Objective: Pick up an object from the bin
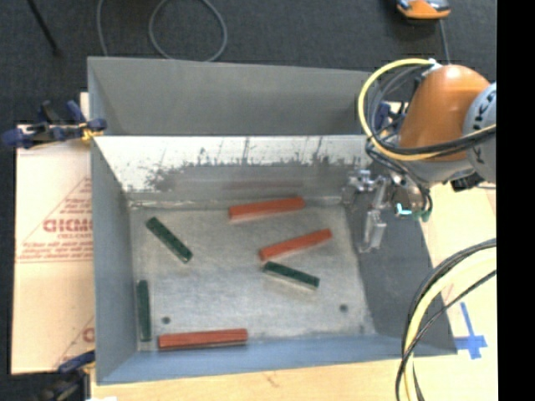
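Hovering at the bin's [226,98] right wall, tool [370,224], grip state unclear, three red bars [266,208], three green bars [169,238].

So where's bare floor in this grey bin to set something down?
Widest bare patch: left of centre, between the slanted dark green bar, the front red bar and the middle pair. The front right corner is free too. Tightest: between the middle red bar and middle green bar.
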Robot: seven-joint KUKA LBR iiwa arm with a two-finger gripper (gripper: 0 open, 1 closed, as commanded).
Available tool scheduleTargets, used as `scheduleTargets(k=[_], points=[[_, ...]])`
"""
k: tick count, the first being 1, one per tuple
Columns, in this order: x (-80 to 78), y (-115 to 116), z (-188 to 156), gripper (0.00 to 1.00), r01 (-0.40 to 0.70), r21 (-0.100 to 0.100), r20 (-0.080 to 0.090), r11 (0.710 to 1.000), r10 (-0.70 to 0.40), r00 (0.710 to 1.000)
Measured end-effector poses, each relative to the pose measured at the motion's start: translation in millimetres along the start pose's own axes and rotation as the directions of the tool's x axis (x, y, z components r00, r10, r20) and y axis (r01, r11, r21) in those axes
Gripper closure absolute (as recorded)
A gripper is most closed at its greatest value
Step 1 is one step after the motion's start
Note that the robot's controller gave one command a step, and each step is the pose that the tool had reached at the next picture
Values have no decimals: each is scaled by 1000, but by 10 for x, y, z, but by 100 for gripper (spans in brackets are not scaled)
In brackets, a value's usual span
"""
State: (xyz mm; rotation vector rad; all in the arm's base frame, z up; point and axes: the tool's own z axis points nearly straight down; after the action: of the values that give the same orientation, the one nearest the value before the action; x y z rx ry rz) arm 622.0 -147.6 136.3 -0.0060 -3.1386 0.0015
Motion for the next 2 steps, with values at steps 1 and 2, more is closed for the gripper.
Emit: scheduleTargets(k=[1,2], points=[[229,518,690,0,79,-2,2,997,-79,997],[200,484,642,100,77,3,11,997,-77,997]])
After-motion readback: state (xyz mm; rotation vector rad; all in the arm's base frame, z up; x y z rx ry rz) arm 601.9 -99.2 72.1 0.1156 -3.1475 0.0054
